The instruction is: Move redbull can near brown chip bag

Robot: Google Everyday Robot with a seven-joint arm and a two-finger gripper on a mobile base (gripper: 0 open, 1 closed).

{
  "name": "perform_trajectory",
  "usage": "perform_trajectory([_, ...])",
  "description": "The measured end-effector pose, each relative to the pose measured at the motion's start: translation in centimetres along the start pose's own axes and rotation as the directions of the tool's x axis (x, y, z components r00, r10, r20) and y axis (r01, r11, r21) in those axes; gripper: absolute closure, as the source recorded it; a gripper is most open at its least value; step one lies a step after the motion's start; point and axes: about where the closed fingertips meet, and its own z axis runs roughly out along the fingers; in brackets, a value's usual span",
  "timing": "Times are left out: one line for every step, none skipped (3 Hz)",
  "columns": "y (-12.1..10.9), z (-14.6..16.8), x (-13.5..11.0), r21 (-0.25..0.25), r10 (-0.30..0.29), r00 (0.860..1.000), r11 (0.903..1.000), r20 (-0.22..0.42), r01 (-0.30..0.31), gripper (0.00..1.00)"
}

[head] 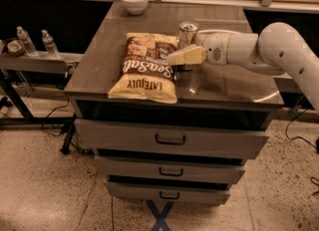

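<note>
One redbull can (188, 32) behind tool (180, 56).

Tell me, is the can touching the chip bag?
Cannot tell. In the camera view, the gripper covers the redbull can low down, right beside the brown chip bag, hiding any gap.

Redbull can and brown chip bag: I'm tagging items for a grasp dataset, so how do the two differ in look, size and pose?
The redbull can stands upright; the brown chip bag lies flat. The can is slim silvery metal, much smaller than the puffy brown bag with white lettering. The gripper is at the can, beside the bag's edge. Both are on the cabinet top.
</note>
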Motion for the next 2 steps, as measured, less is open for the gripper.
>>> perform_trajectory([-2.0,-2.0,-1.2,0.074,-0.031,0.999,0.9968,0.010,0.030,0.00])
perform_trajectory([-6.3,-7.2,-5.5,0.195,-0.157,0.987,0.9677,-0.027,0.159,0.00])
